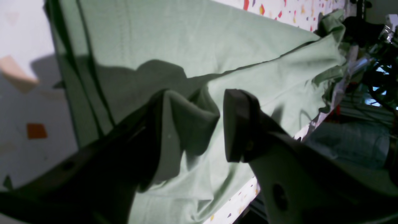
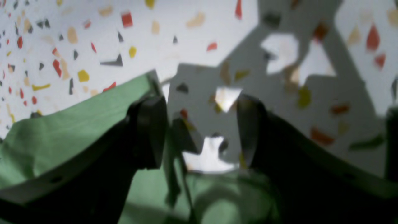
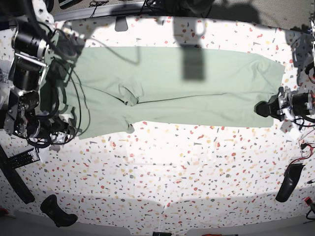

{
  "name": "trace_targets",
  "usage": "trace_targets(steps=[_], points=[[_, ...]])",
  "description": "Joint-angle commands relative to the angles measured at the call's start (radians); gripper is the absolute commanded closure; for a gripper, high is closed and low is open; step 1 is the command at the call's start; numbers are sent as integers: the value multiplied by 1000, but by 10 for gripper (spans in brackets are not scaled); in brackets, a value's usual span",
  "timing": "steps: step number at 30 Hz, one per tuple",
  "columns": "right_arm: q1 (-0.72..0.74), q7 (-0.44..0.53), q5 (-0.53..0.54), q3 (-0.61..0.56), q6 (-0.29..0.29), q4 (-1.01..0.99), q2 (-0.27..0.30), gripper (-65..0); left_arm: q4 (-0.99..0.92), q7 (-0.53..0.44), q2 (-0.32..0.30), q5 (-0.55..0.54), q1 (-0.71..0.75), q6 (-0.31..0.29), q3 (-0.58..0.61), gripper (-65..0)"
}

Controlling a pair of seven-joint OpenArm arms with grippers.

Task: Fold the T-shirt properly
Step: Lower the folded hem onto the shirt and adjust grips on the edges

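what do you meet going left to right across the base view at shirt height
Right arm's black cable-wrapped body → large pale sage-green soft fabric T-shirt spread on the white speckled terrazzo-pattern table → left gripper at the shirt's right edge.

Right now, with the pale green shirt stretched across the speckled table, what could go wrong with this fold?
1. The left gripper stands open with only a bunched fold of the pale sage-green fabric T-shirt between its fingers; closing may catch one layer.
2. The right gripper is open over the white speckled table at the shirt's edge, so it could miss cloth.
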Motion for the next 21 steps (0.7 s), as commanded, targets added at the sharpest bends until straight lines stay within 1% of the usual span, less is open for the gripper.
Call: trace_targets(steps=[1,4,7,9,13,15,16,17,21], points=[[18,3,-12,0,-3,-12,13,-351,13,-3,-16,-22,-24,-9,-5,-250],[18,-8,-19,0,-6,-56,11,-351,13,3,-5,-20,-24,-9,-5,-250],[18,-61,-5,0,-5,-89,2,-351,13,4,3,-20,-24,-9,-5,-250],[16,-94,25,0,3,-92,-11,-351,13,3,5,-20,-24,-9,-5,-250],[16,-192,103,0,71,-92,-41,-351,13,3,5,-20,-24,-9,-5,-250],[15,-222,137,0,113,-92,-52,-348,13,3,5,-20,-24,-9,-5,-250],[16,-225,148,0,121,-92,-56,-326,13,3,5,-20,-24,-9,-5,-250],[16,-224,158,0,126,-92,-57,-287,13,3,5,-20,-24,-9,-5,-250],[16,-220,172,0,126,-92,-54,-103,13,3,5,-20,-24,-9,-5,-250]])
